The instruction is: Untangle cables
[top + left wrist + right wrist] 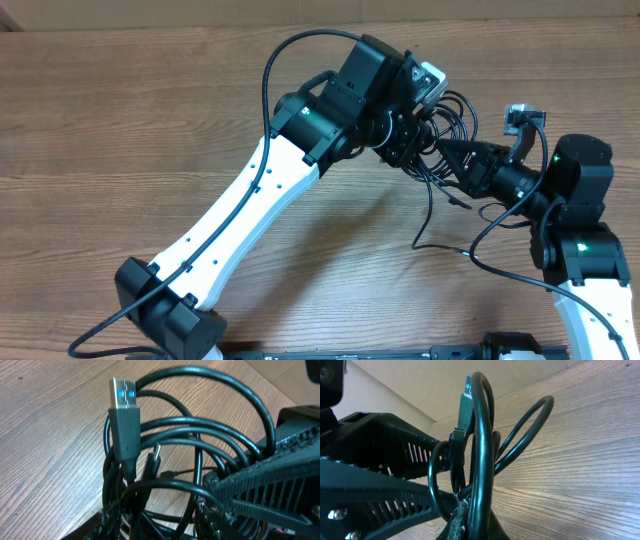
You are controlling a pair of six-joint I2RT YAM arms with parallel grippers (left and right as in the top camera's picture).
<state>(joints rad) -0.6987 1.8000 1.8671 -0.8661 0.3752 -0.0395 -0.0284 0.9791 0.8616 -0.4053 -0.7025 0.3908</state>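
From overhead, the left claw (418,138) was buried in the knot of cables (462,108), too small to tell whether it was closed, and the right claw reached into the knot, closed. In both wrist views the loops ran off the bottom edge, their lower parts hidden.

The surface (120,120) is brown wood-grain board, its grain running from side to side in the overhead view, with faint seams between long planks. Out to the left of the left arm and its cable only bare wood shows. On the near side of the right tool (458,158), one thin black strand of the cables (430,210) trails down onto the wood, bends, and runs off to the right, lying flat with its plug end too small to make out. Between the two tools the rest of the bundle is bunched together, and whether its lower loops touch the surface cannot be told. Both wrist views show plain grain behind the loops.
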